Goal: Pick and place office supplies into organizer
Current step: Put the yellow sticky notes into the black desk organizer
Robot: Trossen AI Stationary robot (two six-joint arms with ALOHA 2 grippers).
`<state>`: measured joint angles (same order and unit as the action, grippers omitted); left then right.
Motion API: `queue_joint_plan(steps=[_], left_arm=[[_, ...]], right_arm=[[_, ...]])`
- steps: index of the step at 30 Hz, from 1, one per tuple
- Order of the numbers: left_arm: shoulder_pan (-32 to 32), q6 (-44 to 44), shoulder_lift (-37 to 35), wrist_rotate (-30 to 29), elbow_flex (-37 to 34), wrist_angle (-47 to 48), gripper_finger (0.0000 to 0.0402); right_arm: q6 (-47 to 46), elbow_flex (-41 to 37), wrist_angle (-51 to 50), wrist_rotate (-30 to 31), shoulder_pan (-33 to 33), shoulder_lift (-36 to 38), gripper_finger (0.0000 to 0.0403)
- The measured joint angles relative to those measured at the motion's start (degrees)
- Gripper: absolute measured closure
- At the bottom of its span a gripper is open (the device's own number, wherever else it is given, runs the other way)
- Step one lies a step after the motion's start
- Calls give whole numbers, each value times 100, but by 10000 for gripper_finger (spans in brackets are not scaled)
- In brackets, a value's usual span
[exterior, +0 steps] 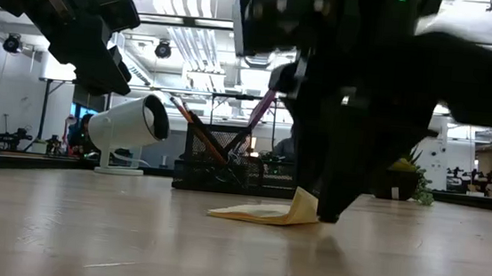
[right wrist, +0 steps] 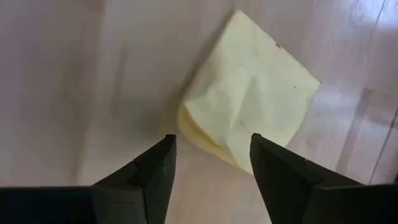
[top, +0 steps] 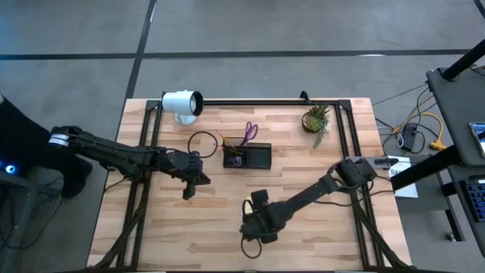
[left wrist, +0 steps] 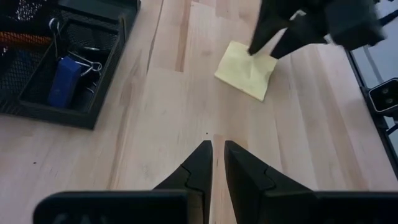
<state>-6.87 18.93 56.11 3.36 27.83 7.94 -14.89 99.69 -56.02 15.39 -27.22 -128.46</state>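
The pale yellow square sticky-note pad lies on the light wooden tabletop, creased, one corner curled upward. The right gripper is lowered at the pad's edge, jaws spread, the lifted corner between them. The left gripper hovers nearby, jaws nearly pressed together, empty.

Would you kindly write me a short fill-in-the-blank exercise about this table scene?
1. The right gripper is over the ____ sticky-note pad.
2. The purple-handled scissors stand in the ____.
3. The sticky-note pad lies on the ____.

Missing words: yellow; organizer; table
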Motion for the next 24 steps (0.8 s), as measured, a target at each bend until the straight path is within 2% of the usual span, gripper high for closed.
queue_joint_plan(steps=[7,16,19,24], left_arm=[[0,21,-2,-2,0,0,375],[0,32,1,-4,-2,3,375],[-4,36,-1,-4,-2,3,375],[-4,38,-2,-4,-2,4,375]], right_arm=[[505,-197,400,-100,123,0,247],[909,-232,698,-249,261,0,354],[739,-237,703,-254,369,3,386],[-295,-55,462,-62,652,153,394]])
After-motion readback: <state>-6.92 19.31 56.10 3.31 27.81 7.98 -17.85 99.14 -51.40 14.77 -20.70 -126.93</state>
